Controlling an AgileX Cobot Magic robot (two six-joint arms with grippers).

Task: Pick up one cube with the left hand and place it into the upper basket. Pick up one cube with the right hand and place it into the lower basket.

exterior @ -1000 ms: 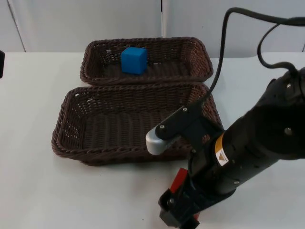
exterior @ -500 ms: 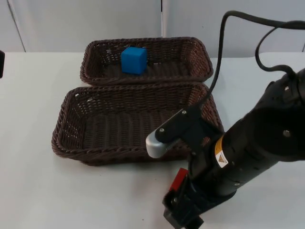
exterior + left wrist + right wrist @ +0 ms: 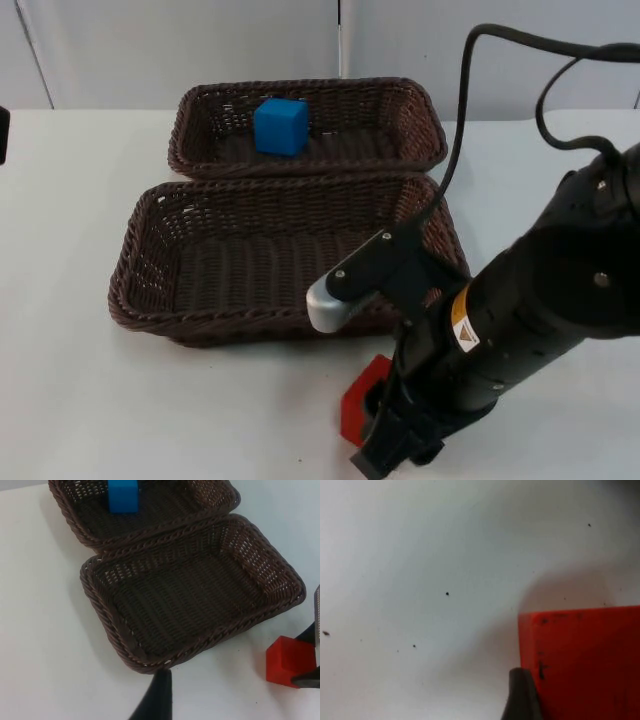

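Up at the back, the blue cube (image 3: 281, 126) sits in the upper basket (image 3: 420, 130); the lower basket (image 3: 135, 290) lies nearer. Just before it, the right gripper (image 3: 385, 440) is down at the red cube (image 3: 358, 402), its fingers clamped on it.

Right claw (image 3: 385, 440) low over the table, left arm waiting.
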